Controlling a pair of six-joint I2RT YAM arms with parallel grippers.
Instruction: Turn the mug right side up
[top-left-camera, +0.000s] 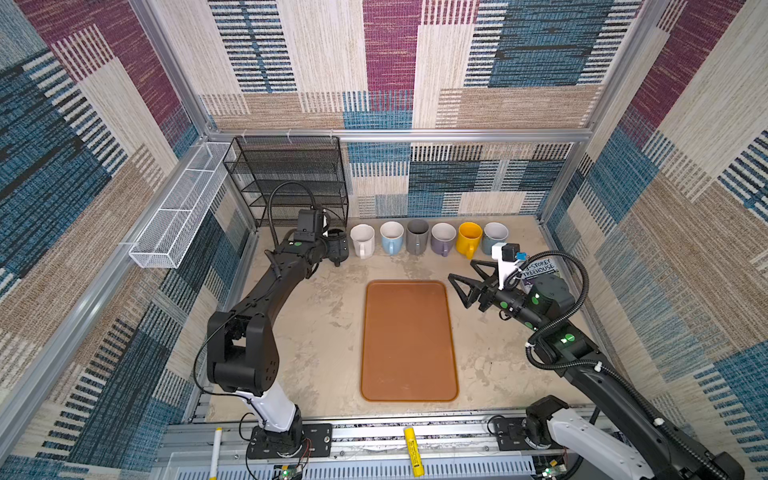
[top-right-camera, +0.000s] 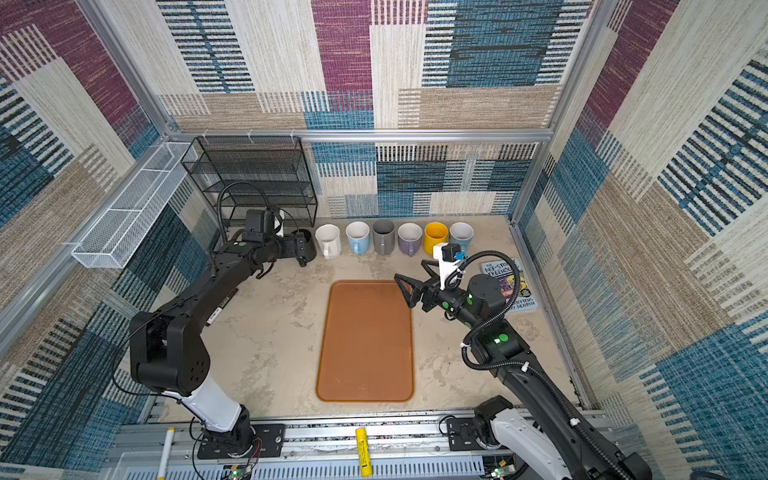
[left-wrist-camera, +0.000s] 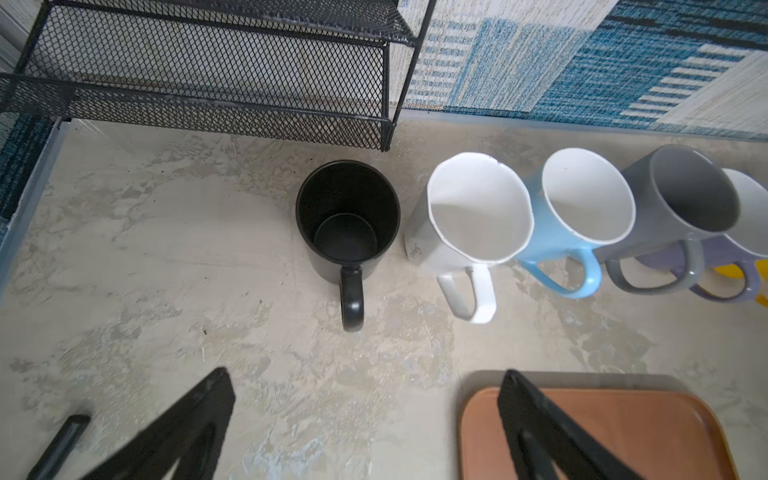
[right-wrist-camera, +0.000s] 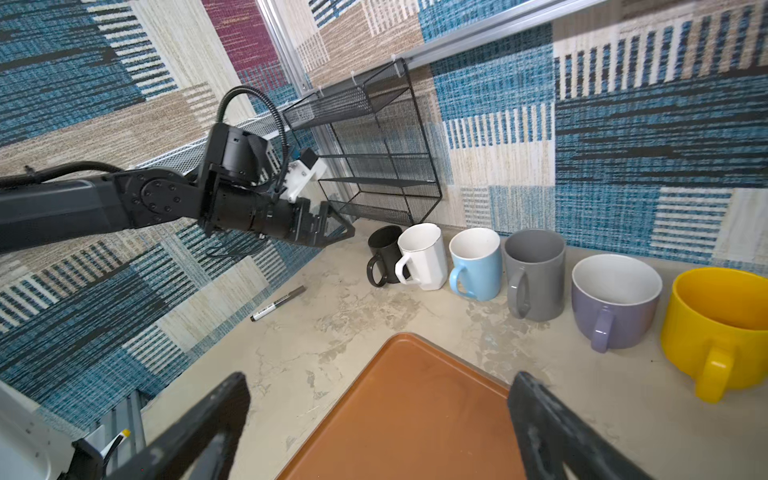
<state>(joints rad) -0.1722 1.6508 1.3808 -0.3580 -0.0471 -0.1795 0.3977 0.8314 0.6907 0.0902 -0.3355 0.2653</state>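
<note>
The black mug (left-wrist-camera: 348, 216) stands upright on the desk (left-wrist-camera: 166, 249) at the far left end of the mug row, just beside the white mug (left-wrist-camera: 478, 216). The left hand (left-wrist-camera: 365, 372) and right hand (right-wrist-camera: 380, 376) both gape wide, holding nothing.

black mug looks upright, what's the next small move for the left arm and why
Probably lift the left pincer back and away. The black mug already stands mouth up beside the white mug, and the pincer is open, clear of it, holding nothing.
</note>
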